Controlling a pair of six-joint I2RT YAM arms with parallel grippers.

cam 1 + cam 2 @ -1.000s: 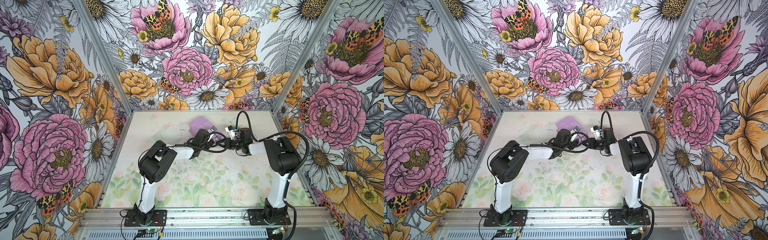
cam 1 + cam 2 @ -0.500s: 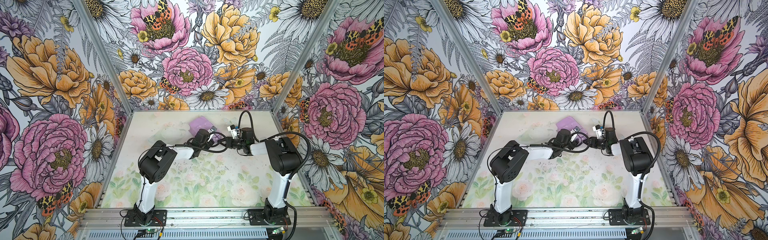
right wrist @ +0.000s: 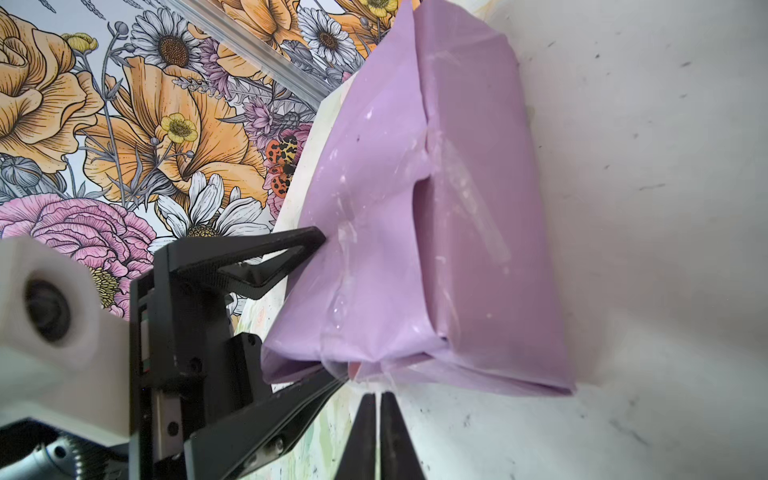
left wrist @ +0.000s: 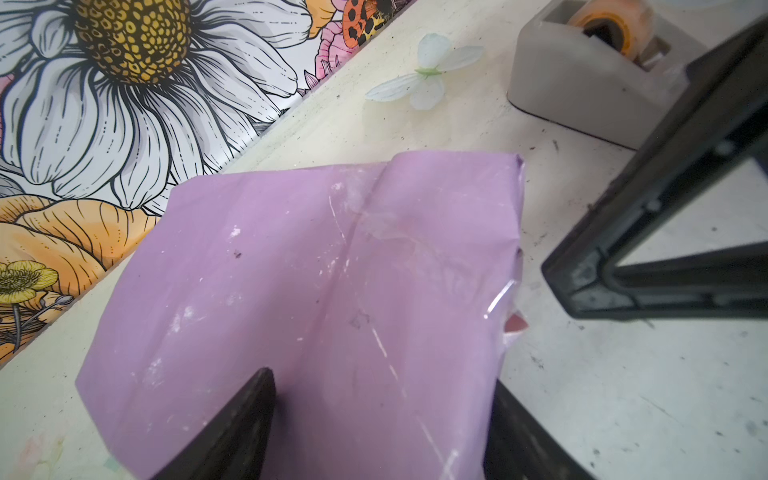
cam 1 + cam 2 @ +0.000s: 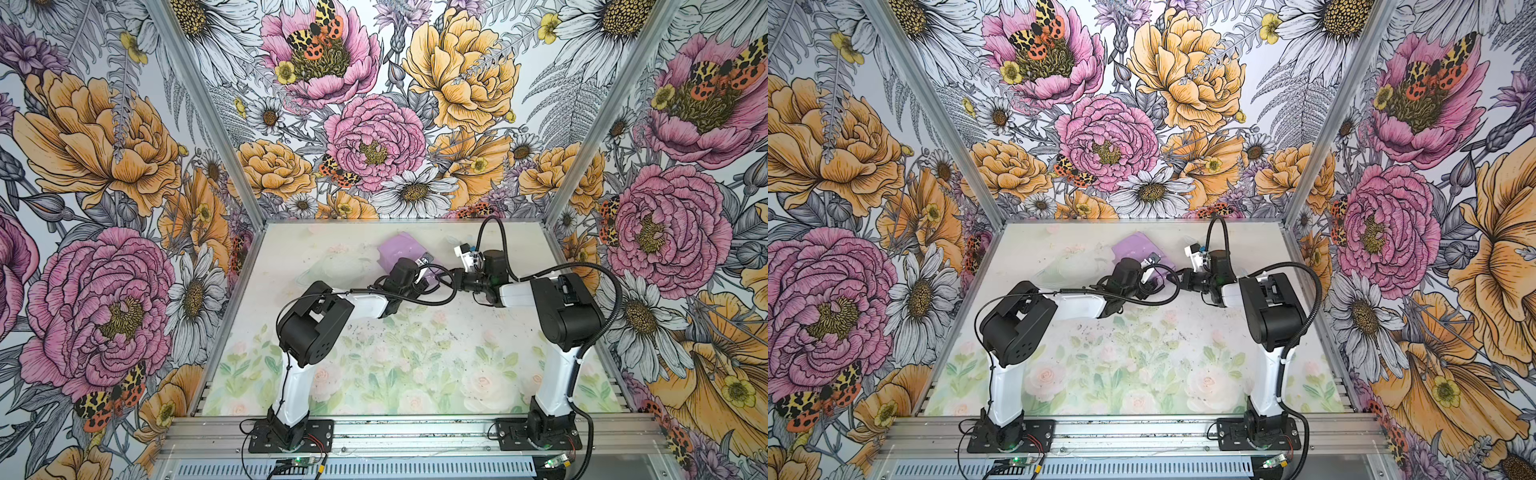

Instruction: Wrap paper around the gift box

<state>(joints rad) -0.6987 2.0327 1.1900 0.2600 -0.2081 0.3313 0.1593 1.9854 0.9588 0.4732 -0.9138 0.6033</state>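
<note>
- Floral walls [image 5: 124, 166] close in a pale worktop [image 5: 415, 353]. Far back on it lies the gift box [image 5: 400, 251], covered on top and sides by the paper [image 4: 291, 270].
- The change is small. The right gripper [image 3: 377, 399] has just brought its jaws together at the parcel's unfinished end, where a clear tape strip [image 4: 500, 297] glints. We cannot tell if it pinches the tape.
- The parcel and the left gripper [image 4: 382, 380] have not moved. Its jaws stand wide, one finger on top of the paper and the other beside the end, so it steadies the parcel.
- We judge the long seam done and only this end fold left.
</note>
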